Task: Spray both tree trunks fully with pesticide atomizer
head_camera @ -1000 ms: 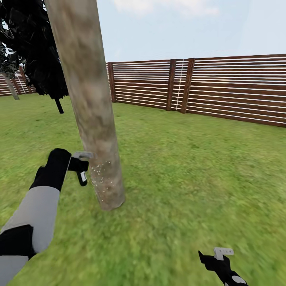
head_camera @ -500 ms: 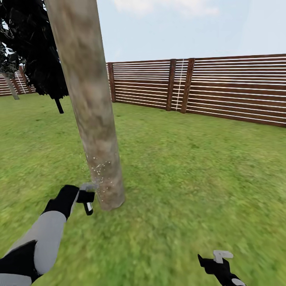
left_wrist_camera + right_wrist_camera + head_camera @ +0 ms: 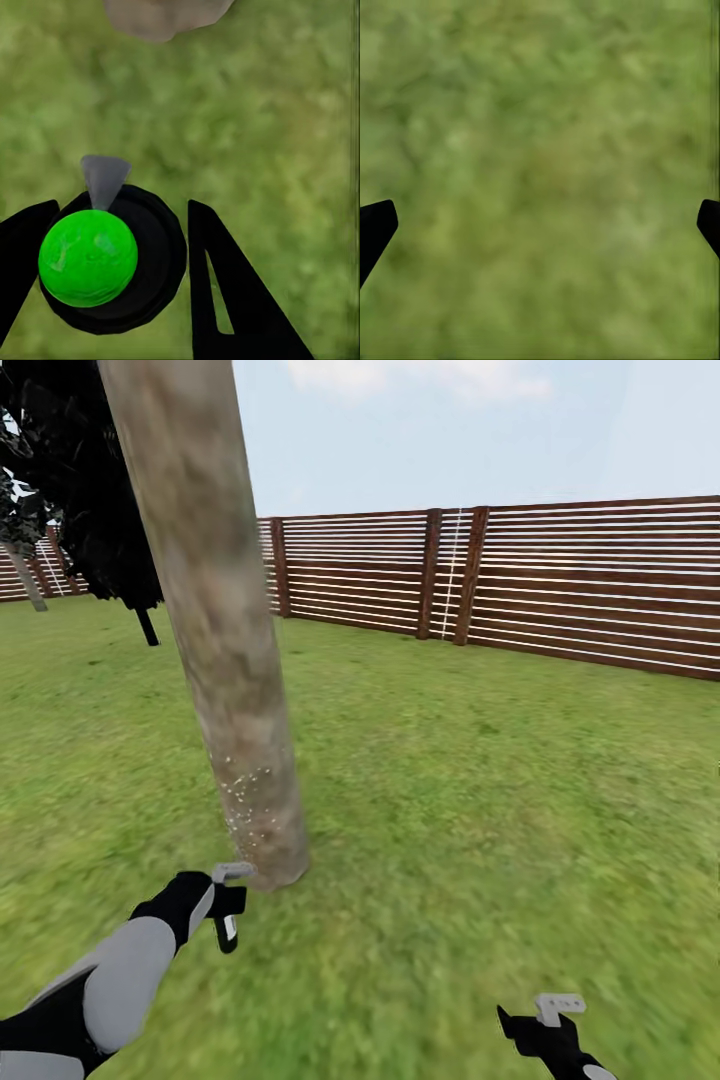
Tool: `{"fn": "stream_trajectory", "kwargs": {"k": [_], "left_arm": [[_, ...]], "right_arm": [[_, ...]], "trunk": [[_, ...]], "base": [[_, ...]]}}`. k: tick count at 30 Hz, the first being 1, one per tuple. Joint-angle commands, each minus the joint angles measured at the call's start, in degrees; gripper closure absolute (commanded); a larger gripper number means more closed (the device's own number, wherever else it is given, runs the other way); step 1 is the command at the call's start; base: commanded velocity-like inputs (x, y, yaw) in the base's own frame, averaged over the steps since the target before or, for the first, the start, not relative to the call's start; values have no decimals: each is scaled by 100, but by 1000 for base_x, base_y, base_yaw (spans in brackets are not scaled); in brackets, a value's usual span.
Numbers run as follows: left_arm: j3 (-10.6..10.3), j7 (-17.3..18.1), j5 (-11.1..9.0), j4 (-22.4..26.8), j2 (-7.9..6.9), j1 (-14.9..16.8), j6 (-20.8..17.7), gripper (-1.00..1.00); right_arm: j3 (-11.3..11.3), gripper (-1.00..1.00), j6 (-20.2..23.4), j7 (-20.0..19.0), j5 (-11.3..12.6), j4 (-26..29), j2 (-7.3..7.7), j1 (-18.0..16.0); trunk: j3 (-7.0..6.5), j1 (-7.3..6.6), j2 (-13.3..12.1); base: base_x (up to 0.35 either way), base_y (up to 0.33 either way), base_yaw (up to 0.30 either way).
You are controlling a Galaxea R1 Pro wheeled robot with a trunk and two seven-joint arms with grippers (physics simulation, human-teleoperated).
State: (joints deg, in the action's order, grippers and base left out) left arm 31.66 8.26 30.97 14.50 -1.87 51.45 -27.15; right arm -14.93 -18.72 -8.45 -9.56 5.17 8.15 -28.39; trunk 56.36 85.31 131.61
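Spraying posture at the foot of a tree trunk (image 3: 215,650). Left gripper (image 3: 228,905) hangs low over the grass (image 3: 470,790), just beside the trunk base, its dark fingers (image 3: 225,300) pinching the pesticide atomizer (image 3: 112,259) from both sides. Held this low, the pale nozzle (image 3: 103,180) faces the trunk's lowest band, probably so that the bottom of the bark receives its share of pesticide. Fine white flecks (image 3: 245,790) dot the bark above the base; whether they are spray droplets is uncertain at this resolution. Right gripper (image 3: 548,1020) idles near the ground, well apart from the trunk, fingers spread wide with only lawn between them, which suits an arm with no part in the spraying.

Textures: the trunk is a thick, straight, slightly leaning cylinder, mottled grey-brown and matt. The atomizer is a round black body capped by a glossy bright-green dome. The lawn renders as soft, blurred green. Behind it stands a brown slatted fence (image 3: 600,580) of horizontal boards.
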Motion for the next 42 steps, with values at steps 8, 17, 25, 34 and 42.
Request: {"fn": "stream_trajectory", "kwargs": {"k": [8,17,25,34,42], "left_arm": [[7,0,15,6,74,-13,-4,100],[16,-9,23,9,71,-17,-1,100],[-36,-265,60,9,52,-71,-10,100],[-34,-299,75,9,63,-92,-4,100],[-20,-299,67,23,65,-92,-1,100]], "right_arm": [[-1,-100,-9,9,7,5,-23,96],[-1,-100,-9,10,7,2,-24,97],[-1,-100,-9,10,7,2,-22,97],[-1,-100,-18,10,7,2,-18,97],[0,-100,-18,10,7,2,-18,97]], "trunk": [[3,0,0],[37,0,0],[69,0,0],[77,0,0],[77,0,0]], "base": [[23,-272,19],[136,-271,231],[157,-265,244],[164,-261,86],[41,-236,269]]}}
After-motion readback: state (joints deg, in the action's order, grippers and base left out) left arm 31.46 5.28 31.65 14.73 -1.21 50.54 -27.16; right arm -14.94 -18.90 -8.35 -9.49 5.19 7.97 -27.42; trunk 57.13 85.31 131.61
